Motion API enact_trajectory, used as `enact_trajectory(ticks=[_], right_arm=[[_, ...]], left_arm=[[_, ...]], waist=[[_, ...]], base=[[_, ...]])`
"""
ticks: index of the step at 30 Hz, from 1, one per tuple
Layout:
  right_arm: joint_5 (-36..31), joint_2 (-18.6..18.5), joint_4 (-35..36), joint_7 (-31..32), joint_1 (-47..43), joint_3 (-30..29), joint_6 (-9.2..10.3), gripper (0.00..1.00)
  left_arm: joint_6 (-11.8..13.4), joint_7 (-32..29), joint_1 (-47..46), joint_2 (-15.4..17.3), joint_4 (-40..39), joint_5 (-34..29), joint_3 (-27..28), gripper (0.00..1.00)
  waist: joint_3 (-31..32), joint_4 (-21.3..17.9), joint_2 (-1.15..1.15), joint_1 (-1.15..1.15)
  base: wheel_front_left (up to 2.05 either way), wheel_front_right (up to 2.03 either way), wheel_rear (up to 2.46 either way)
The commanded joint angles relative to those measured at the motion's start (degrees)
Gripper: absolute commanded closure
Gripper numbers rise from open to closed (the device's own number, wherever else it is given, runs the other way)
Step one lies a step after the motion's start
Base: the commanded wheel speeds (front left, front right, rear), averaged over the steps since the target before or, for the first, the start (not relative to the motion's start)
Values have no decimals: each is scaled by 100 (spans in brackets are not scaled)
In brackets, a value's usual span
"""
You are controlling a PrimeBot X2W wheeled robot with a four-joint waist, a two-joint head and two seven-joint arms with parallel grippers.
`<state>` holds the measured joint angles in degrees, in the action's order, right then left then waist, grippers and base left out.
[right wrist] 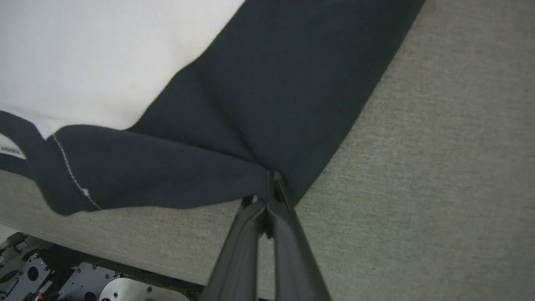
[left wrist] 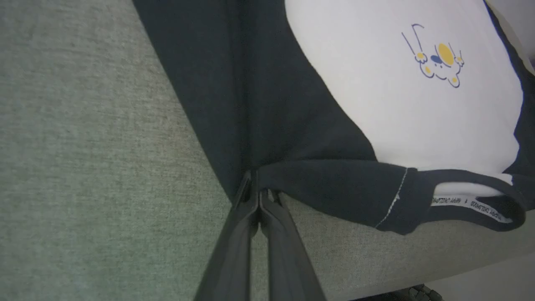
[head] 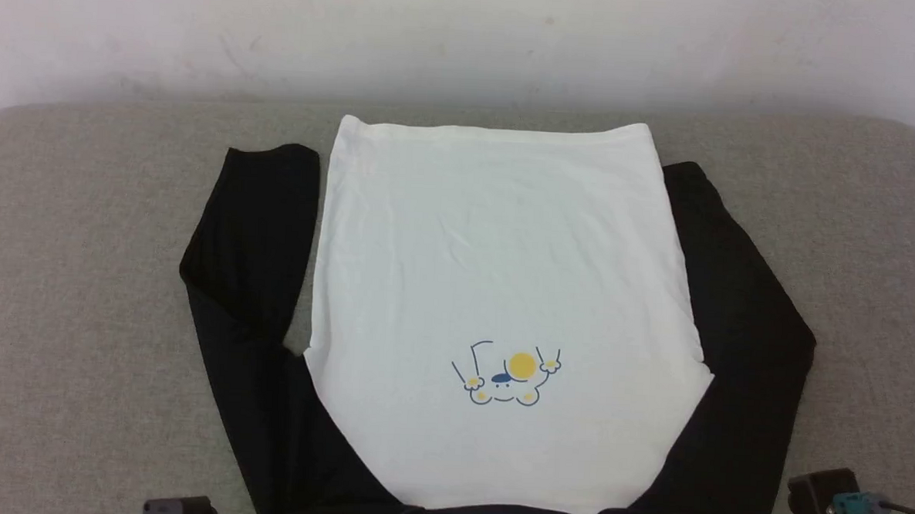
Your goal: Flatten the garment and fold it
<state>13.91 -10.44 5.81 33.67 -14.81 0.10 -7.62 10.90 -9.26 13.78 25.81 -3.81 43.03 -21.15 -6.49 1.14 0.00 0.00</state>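
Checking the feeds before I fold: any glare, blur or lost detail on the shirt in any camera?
Head view: even soft light, no glare; the garment has a bright white body, creases faint. Left wrist view: the left tool blurs near the lens, black sleeve murky. Right wrist view: the right tool likewise, dark fabric hiding folds.

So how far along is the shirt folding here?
Done: the shirt lies spread print-up on the grey fabric surface, with only faint creases. In hand: the left gripper and right gripper are each shut on its black shoulder fabric beside the collar. Left: every fold; none shows yet.
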Motion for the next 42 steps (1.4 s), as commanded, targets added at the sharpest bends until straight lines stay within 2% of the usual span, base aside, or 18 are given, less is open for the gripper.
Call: enact_trajectory(ticks=[1, 2, 3, 9, 16, 21, 27, 29, 34, 40, 42], right_arm=[[-78, 51, -110, -117, -46, 18, 13, 64], [-76, 84, -177, -171, -52, 55, 13, 9], [-74, 108, -244, -205, -57, 76, 13, 0], [-151, 188, -305, -374, -141, -153, 13, 0], [-401, 398, 259, -631, -183, -861, 13, 0], [-547, 564, 663, -1378, 103, -1107, 13, 0], [-612, 690, 793, -2369, 577, -859, 13, 0], [-605, 706, 758, -2609, 824, -721, 13, 0], [-550, 723, 612, -2947, 1410, -451, 13, 0], [-549, 730, 543, -3155, 1930, -213, 13, 0], [-540, 735, 549, -3237, 2055, -177, 13, 0]], left_arm=[[19, 74, 8, -68, 83, -38, -44, 48], [-17, 92, -17, -107, 124, -40, -87, 0], [-52, 104, -44, -139, 162, -38, -121, 0], [-110, 313, -82, -258, 204, 93, -15, 0], [48, 664, -40, -101, -95, 109, 428, 0], [197, 1002, -233, -8, -332, -49, 731, 0], [283, 1342, -1064, 256, -114, -552, 922, 0], [219, 1317, -1530, 379, 63, -673, 931, 0], [-180, 900, -2861, 888, 628, -885, 869, 0], [-651, -157, -4179, 1421, 1165, -673, 863, 0], [-700, -458, -4527, 1577, 1261, -552, 962, 0]], waist=[[15, 22, 0, 0], [25, 28, 0, 0], [36, 35, 0, 0], [155, 69, 0, 0], [200, 35, 0, 0], [142, -25, 0, 0], [-231, -102, 0, 0], [-442, -153, 0, 0], [-1122, -330, 0, 0], [-1913, -663, 0, 0], [-2110, -793, 0, 0]], base=[[0, 0, 0], [0, 0, 0], [0, 0, 0], [0, 0, 0], [0, 0, 0], [0, 0, 0], [0, 0, 0], [0, 0, 0], [0, 0, 0], [0, 0, 0], [0, 0, 0]])
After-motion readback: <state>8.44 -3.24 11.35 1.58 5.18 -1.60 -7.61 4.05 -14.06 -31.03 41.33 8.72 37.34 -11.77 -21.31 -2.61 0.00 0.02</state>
